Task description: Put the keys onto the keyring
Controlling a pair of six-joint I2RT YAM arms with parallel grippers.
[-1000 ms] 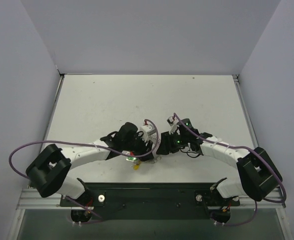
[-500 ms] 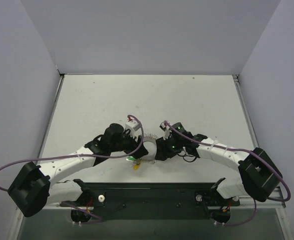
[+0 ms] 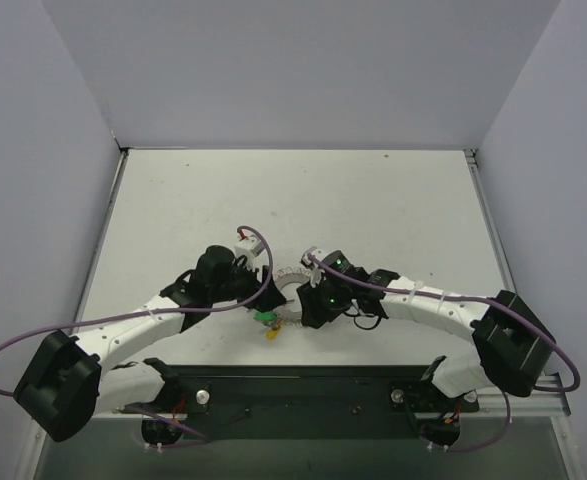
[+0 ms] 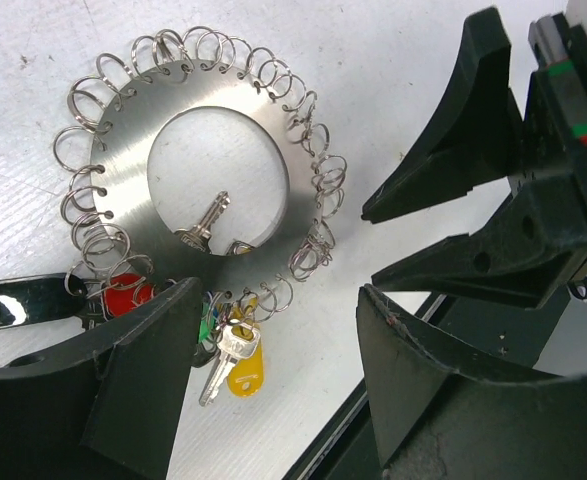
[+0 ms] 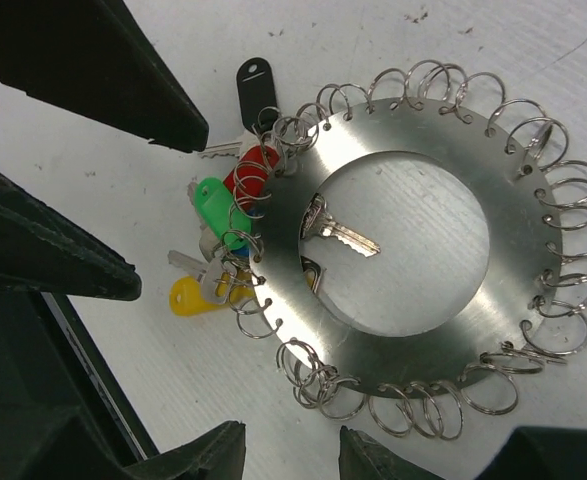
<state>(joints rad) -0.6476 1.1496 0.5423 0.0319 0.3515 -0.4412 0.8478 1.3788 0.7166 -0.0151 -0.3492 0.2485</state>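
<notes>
We see one keyring (image 4: 123,190) flat on the desk (image 3: 273,200) between left tool (image 4: 273,310) and right tool (image 5: 291,450), both released. Four colour-headed keys (image 5: 218,215) cluster at its rim; a fifth, bare key (image 5: 338,232) inside points away from them.

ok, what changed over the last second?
The left gripper pulled back to the left from over the keyring, jaws open and empty. The right gripper shifted left toward it. The keyring, still partly covered, lies flat; the keys at its near edge stayed put.
</notes>
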